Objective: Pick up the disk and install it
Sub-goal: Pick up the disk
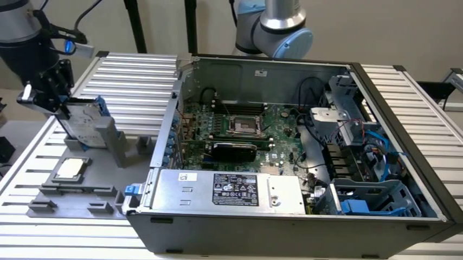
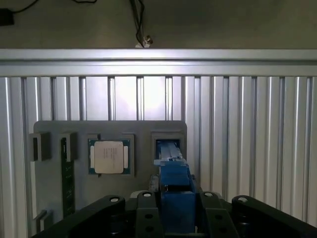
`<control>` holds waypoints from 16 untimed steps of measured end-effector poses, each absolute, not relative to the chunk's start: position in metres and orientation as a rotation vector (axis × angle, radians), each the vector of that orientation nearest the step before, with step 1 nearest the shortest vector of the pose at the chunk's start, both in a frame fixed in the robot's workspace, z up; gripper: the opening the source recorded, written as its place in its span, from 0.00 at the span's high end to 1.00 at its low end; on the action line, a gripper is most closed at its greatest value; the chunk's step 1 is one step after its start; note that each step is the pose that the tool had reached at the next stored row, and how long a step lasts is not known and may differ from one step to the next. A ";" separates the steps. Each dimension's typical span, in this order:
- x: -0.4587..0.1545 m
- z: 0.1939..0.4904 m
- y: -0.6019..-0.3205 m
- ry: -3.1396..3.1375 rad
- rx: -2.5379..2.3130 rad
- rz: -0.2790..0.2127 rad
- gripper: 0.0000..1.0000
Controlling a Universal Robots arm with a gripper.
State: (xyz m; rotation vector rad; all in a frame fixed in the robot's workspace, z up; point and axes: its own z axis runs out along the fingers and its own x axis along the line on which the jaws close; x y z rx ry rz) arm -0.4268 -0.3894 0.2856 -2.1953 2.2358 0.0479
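- At the exterior view's left, the hand (image 1: 64, 111) is clenched on the disk (image 1: 85, 124), upright, its lower end at the grey holder (image 1: 124, 153).
- A CPU chip (image 1: 70, 168) lies nearby.

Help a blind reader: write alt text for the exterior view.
The gripper clasps the disk, upright over a grey fixture beside a CPU chip, at the exterior view's left. An open computer case with its motherboard exposed sits at the view's right.
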 end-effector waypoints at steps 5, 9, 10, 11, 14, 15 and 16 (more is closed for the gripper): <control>-0.427 0.286 -0.393 2.232 -2.192 0.056 0.67; -0.427 0.286 -0.393 2.232 -2.191 0.056 0.67; -0.427 0.286 -0.393 2.232 -2.191 0.056 0.67; -0.427 0.286 -0.393 2.232 -2.191 0.056 0.67; -0.427 0.286 -0.393 2.232 -2.191 0.056 0.67; -0.427 0.286 -0.393 2.232 -2.191 0.056 0.67; -0.427 0.286 -0.393 2.232 -2.191 0.056 0.67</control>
